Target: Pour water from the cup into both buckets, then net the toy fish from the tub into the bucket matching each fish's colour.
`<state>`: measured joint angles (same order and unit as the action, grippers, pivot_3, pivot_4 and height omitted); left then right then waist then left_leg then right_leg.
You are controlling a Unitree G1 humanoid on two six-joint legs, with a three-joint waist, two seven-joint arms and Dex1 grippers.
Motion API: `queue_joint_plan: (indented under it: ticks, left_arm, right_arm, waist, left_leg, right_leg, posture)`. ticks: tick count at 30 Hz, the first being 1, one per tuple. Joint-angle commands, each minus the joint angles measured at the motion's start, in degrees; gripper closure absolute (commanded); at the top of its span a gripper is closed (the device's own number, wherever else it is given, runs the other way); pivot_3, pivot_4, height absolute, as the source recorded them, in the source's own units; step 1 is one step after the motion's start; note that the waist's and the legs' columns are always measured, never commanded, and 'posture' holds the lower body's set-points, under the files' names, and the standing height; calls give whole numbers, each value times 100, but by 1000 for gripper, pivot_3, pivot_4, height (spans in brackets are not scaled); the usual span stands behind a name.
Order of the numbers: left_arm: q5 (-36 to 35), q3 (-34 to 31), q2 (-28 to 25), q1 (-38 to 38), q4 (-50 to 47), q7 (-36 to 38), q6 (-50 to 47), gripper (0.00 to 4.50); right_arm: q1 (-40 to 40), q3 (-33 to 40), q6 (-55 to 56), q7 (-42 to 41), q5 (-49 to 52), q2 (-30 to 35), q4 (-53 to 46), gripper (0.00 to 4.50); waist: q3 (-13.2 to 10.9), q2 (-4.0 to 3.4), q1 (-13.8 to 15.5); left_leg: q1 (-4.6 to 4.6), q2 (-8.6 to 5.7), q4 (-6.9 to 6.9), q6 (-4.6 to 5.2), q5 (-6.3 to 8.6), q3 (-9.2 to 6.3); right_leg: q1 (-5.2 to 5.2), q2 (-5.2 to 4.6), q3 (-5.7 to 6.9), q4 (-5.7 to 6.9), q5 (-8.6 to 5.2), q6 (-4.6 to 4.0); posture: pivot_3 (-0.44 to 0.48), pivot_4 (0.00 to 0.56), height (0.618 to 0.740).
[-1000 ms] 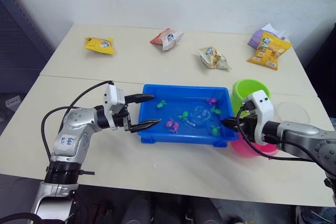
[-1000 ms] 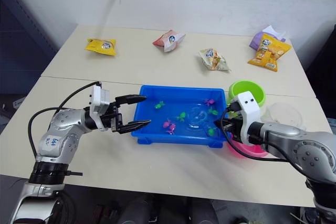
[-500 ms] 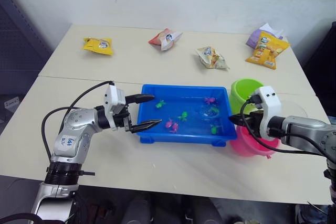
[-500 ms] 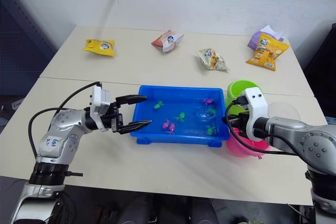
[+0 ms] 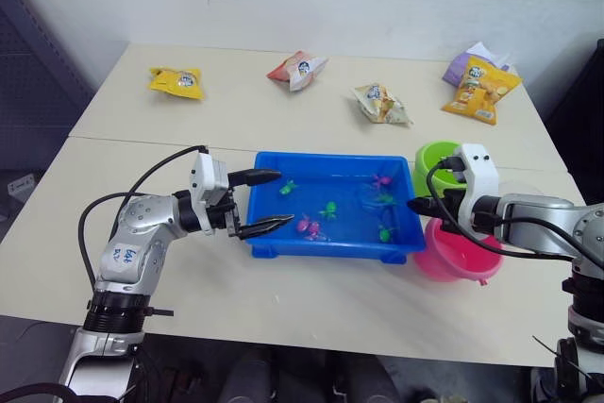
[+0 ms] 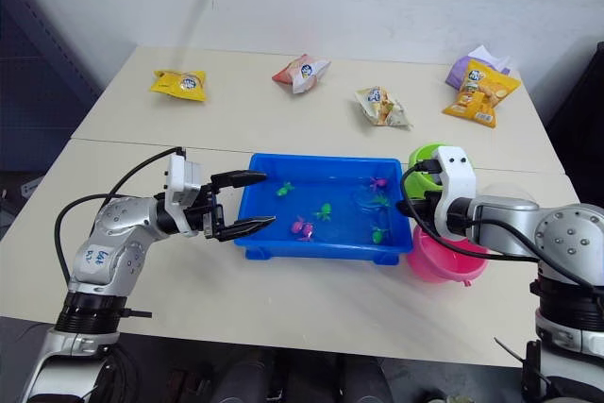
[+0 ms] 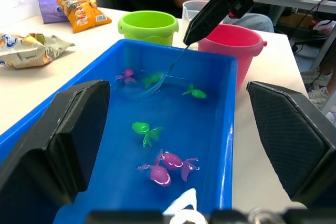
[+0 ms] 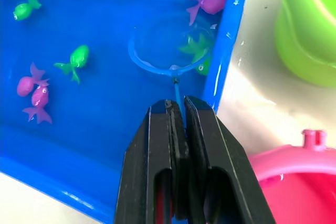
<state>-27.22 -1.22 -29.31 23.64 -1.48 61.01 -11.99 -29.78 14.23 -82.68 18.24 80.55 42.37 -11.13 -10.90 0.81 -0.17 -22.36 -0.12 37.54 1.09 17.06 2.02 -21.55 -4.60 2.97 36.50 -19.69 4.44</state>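
The net (image 8: 167,51) is held by its thin stick in the right hand (image 8: 178,129), whose two black fingers are pressed together on it. Its blue-rimmed hoop is dipped into the far right corner of the blue tub (image 5: 274,233), over a green fish (image 8: 195,50) and just beside a pink fish (image 8: 207,2) at the tub's wall. More toy fish are scattered in the tub: three green ones (image 8: 73,61) towards the middle, far left and front right, and a pair of pink ones (image 8: 34,95) lying together near the front.

The left hand (image 5: 267,201) is held at the tub's left end, its fingers spread wide with the tub's corner between them. The rim is not touched.

The lime green bucket (image 5: 436,159) stands just beyond the tub's right end, with the pink bucket (image 5: 458,254) nearer in front of it. The right arm is stretched across both buckets, partly hiding them. The clear cup (image 7: 190,9) is seen behind them.

Snack packets are spread over the far part of the tabletop (image 5: 236,110): a yellow one (image 5: 178,81), a red and white one (image 5: 298,69), a pale one (image 5: 380,103), and an orange one (image 5: 479,88) against a purple one (image 5: 464,61).
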Motion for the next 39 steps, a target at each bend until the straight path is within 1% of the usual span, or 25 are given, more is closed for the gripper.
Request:
queue_joint_plan:
  ticks: [1, 10, 11, 17, 23, 26, 29, 39]
  left_arm:
    - [-72, -55, -2, -75, -226, -34, 3, 8]
    - [-85, -55, 4, -120, -295, -81, -41, 8]
    - [-83, -51, 11, -118, -291, -84, -39, 8]
    - [-85, -11, 42, -95, -280, -90, -51, 8]
    - [-91, 1, 48, -73, -275, -74, -62, 8]
    - [-88, 3, 45, -63, -267, -65, -67, 8]
    - [-92, -1, 43, -62, -263, -56, -68, 8]
    - [-73, -4, 37, -43, -215, -2, -61, 8]
  right_arm:
    - [-167, 73, -89, 291, 292, 16, 21, 4500]
    - [-288, -58, 59, 965, 830, 1, 288, 4500]
    - [-317, -21, 201, 1212, 742, -85, 322, 4500]
    - [-444, -61, 519, 1728, 928, -263, 416, 4500]
    - [-389, -151, 704, 1907, 1092, -225, 369, 4500]
    - [-344, -179, 812, 1878, 1050, -197, 218, 4500]
    - [-289, -177, 939, 1688, 716, -143, -74, 4500]
    - [299, -205, 908, 553, 424, 386, -991, 4500]
  waist:
    - [0, 0, 0]
    - [0, 0, -5]
    - [0, 0, -8]
    - [0, 0, -2]
    - [0, 0, -1]
    - [0, 0, -1]
    - [0, 0, 0]
    - [0, 0, 4]
  left_leg:
    - [-1, 0, 0, 0, 0, 0]
    - [-1, 0, 0, 2, 0, 0]
    - [-1, 0, 0, 2, 0, 0]
    - [-3, 0, -1, 3, -1, 1]
    - [-6, 0, -1, 4, -1, 1]
    - [-6, 0, -1, 5, -1, 1]
    - [-6, 0, -2, 5, -1, 1]
    - [-5, 0, -8, 10, 2, 0]
  right_leg:
    - [0, 0, 0, 0, 0, 0]
    - [0, 0, 0, 0, 0, 0]
    - [0, 1, 0, 1, 0, 0]
    - [-2, 1, 0, 0, 0, 0]
    - [-2, 0, 1, -3, 1, 1]
    - [-3, 1, 1, -1, 1, 1]
    - [-3, 0, 1, -2, 1, 1]
    - [-3, 0, 0, -7, 1, 1]
  posture:
    - [0, 150, 740]
    - [0, 150, 740]
    - [0, 150, 740]
    - [0, 150, 740]
    - [0, 150, 740]
    - [0, 150, 740]
    - [0, 150, 740]
    - [0, 150, 740]
